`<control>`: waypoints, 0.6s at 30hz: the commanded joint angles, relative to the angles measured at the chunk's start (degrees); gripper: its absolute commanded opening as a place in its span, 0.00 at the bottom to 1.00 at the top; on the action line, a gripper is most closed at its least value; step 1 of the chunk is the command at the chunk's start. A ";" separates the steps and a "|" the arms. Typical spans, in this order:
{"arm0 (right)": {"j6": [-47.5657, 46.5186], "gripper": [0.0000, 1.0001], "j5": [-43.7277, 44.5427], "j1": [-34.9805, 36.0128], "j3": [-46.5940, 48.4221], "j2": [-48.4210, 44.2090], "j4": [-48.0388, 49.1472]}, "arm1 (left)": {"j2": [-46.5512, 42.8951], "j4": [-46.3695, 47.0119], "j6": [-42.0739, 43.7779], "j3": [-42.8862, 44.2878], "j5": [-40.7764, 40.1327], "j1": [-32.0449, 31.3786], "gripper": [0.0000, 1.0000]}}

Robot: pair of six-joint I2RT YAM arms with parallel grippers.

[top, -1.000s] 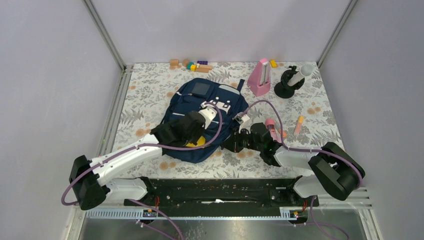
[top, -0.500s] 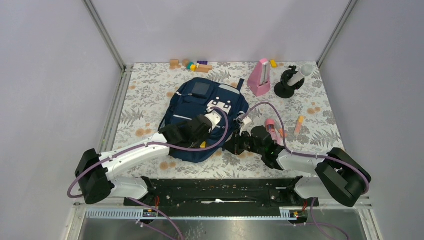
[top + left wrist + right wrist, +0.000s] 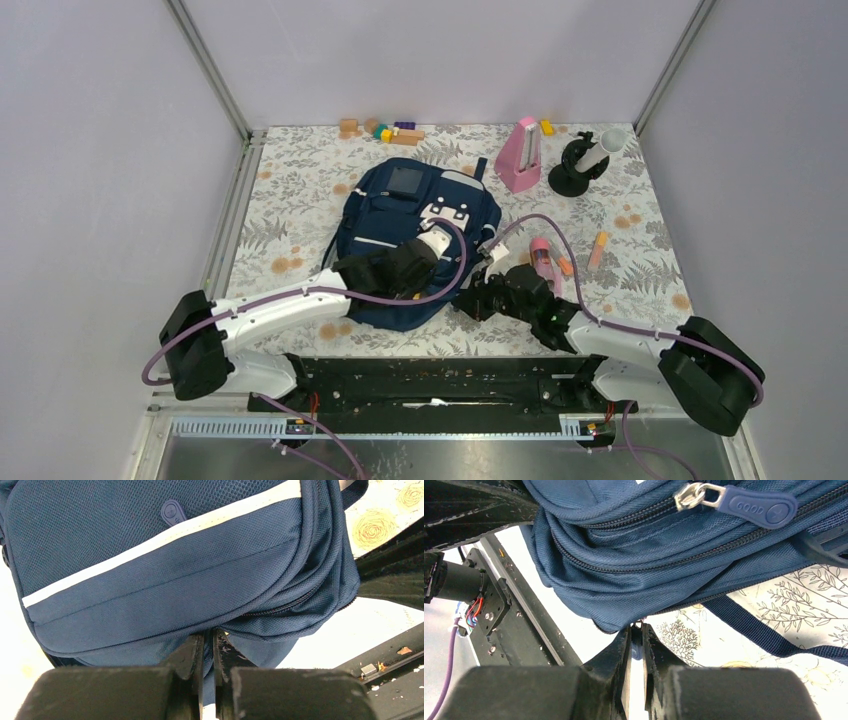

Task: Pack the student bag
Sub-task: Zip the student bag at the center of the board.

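Note:
The student bag (image 3: 400, 205), navy with thin white stripes, lies flat in the middle of the flowered table. My left gripper (image 3: 430, 260) reaches over its near right part. In the left wrist view that gripper (image 3: 209, 635) is shut on a fold of the bag's (image 3: 150, 555) navy fabric. My right gripper (image 3: 474, 299) sits at the bag's near right corner. Seen from the right wrist, this gripper (image 3: 636, 629) is shut on a small blue zipper pull (image 3: 638, 649) hanging from the bag's (image 3: 649, 555) lower edge. A second zipper pull (image 3: 759, 507) lies free higher up.
A pink wedge-shaped case (image 3: 520, 155) and a black stand with a white cup (image 3: 580, 165) stand at the back right. Coloured blocks (image 3: 385, 130) lie at the back. A pink tube (image 3: 541, 255) and an orange marker (image 3: 598, 248) lie right of the bag. The black base rail (image 3: 440, 380) runs along the near edge.
Both grippers have moved a little toward the near edge, and the bag lies in about the same place. Both grippers stay shut on the bag.

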 commanded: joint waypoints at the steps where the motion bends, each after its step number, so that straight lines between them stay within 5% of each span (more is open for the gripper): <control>1: 0.76 0.00 -4.44 3.60 0.11 -4.91 0.62 | 1.02 12.09 -3.95 3.17 -0.86 -0.37 0.00; 9: -0.25 0.00 -1.22 4.49 0.37 -14.15 -8.49 | 1.32 12.71 -3.20 2.34 -0.45 -0.60 0.00; 18: 0.24 0.00 0.21 6.43 -0.11 -11.19 -6.67 | -0.97 16.85 -4.50 0.28 2.83 -0.86 0.00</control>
